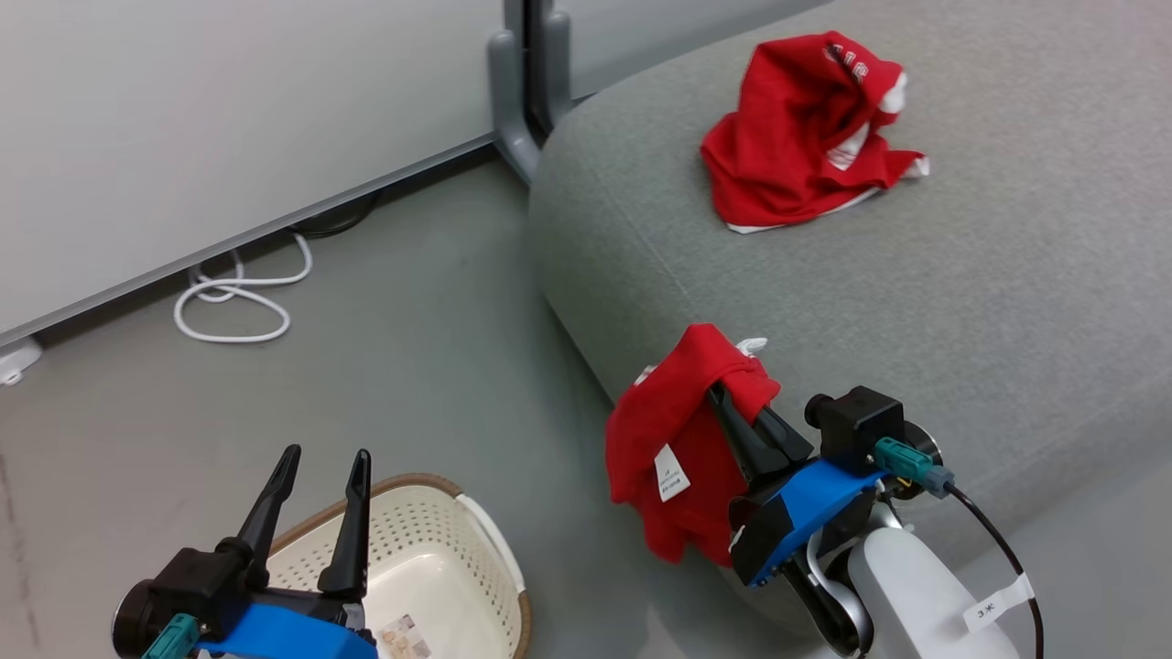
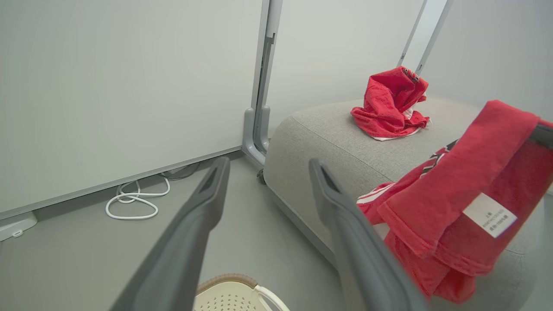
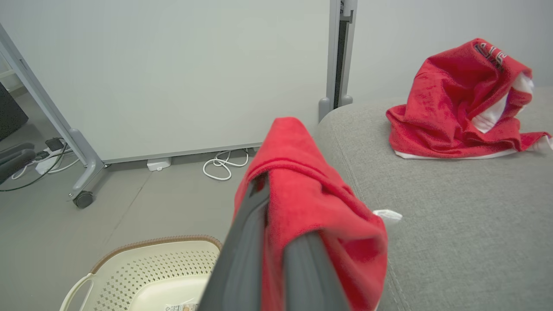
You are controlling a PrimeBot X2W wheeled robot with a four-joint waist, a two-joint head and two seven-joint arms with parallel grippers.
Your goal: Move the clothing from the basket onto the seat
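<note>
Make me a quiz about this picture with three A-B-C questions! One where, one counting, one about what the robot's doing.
1. Where does the crumpled red garment lie? A on the floor; B on the grey sofa; C on a shelf.
2. How many red garments are there? A one; B two; C five.
3. The left end effector is: A shut on a sock; B shut on a cup; C open, empty.
Answers: B, it rests on the cushion top; B, the other garment hangs from the right end effector; C, its fingers stand apart.
</note>
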